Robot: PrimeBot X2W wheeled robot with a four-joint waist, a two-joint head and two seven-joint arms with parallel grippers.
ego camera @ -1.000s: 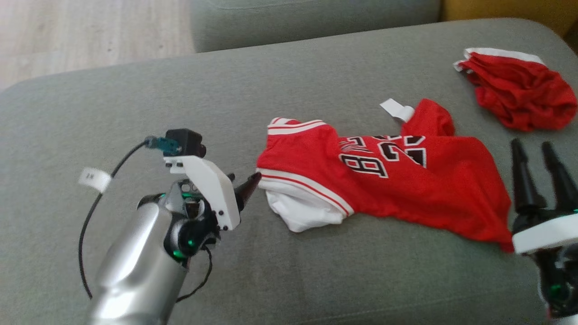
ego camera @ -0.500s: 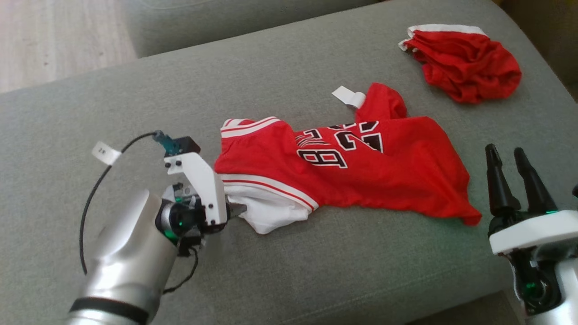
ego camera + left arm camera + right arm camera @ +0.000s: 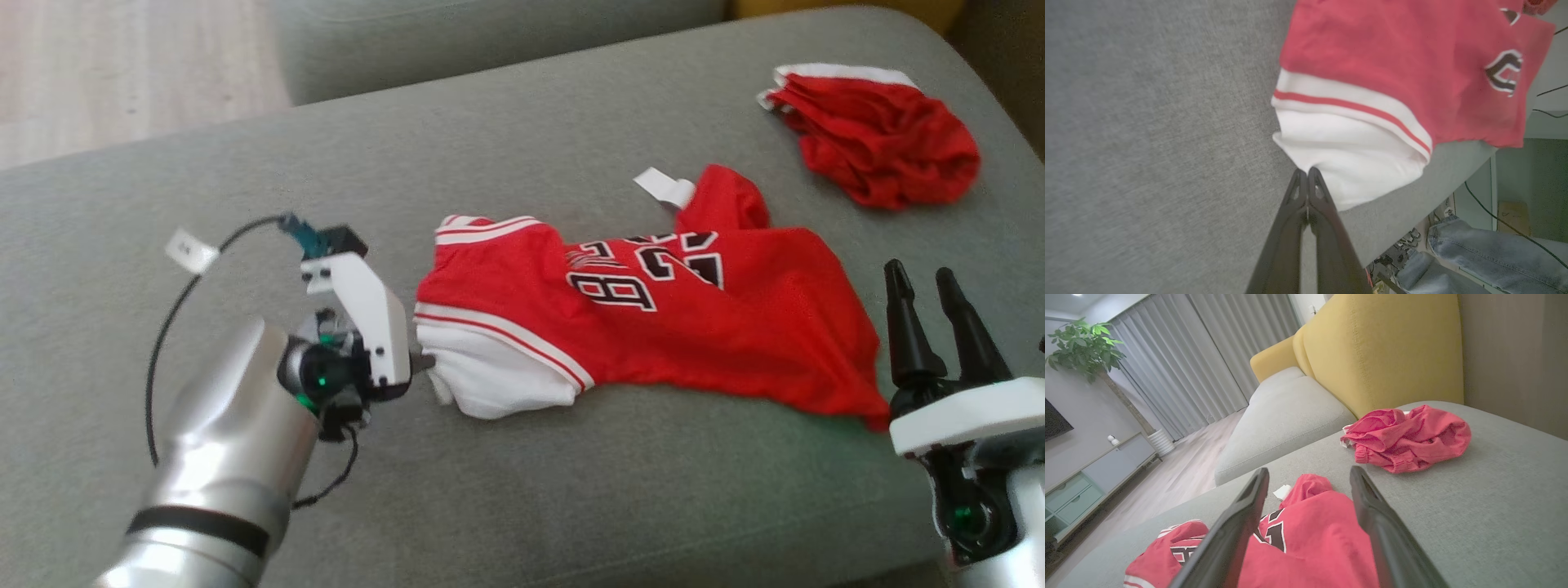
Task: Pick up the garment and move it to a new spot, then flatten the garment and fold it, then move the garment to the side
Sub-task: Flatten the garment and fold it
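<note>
Plainly, the pick-up is the step in hand. The red basketball jersey with white trim and black numerals [image 3: 694,327] lies spread but rumpled across the middle of the grey fabric sofa seat [image 3: 531,506]. Its striped end and white inner layer [image 3: 1355,163] are turned toward the robot's left. The left hand [image 3: 1306,173] has its two dark fingers pressed together tip to tip, right at the edge of that white layer. They touch it, but I cannot tell whether any cloth is caught between them — if so, it looks like a thin nip at best. The right hand [image 3: 922,273] stands open and holds nothing, fingers upright, just beside the jersey's far red corner. A crumpled red cloth with a white band [image 3: 878,143] sits well apart at the far right of the seat.

To do this well, I judge the grip should first be checked with a small, slow lift. If the white edge rises with the fingers, carry on; if not, open up and reach further over the hem so both layers are taken. A one-corner hold will likely let the jersey swing and bunch — bringing the right hand onto the red corner beside it would keep the cloth spread for the flattening to come. Keep the carry clear of the other red cloth.
</note>
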